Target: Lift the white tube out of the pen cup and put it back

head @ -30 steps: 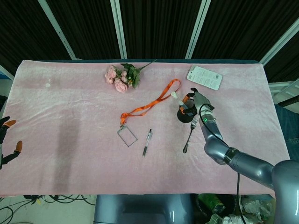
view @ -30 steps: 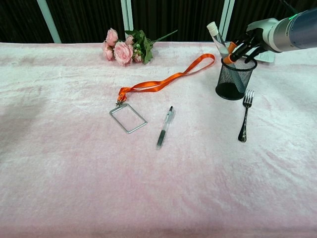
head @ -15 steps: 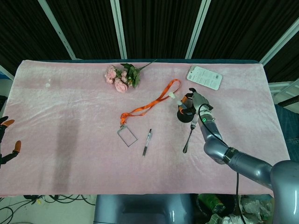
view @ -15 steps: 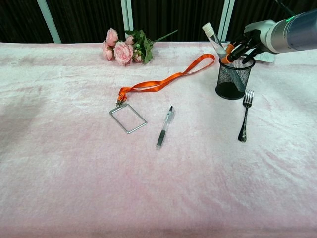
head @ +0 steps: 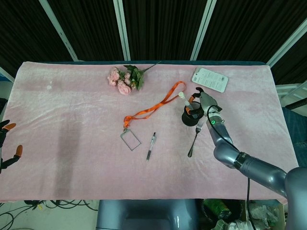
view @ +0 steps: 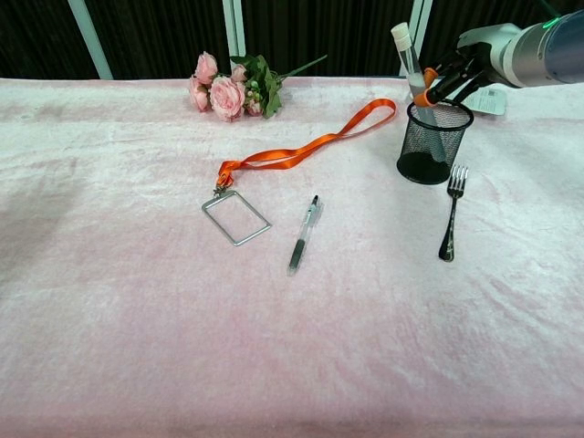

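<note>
Right hand: fingers pinch the white tube, its lower end inside the pen cup directly beneath. Left hand: fingers spread, empty, at the table edge. Surface: pink velvet cloth; dark curtains behind.

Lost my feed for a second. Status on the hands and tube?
Right hand holds tube, lower end in cup. Left hand open at table edge, idle. Fork beside cup, not in the way.
</note>
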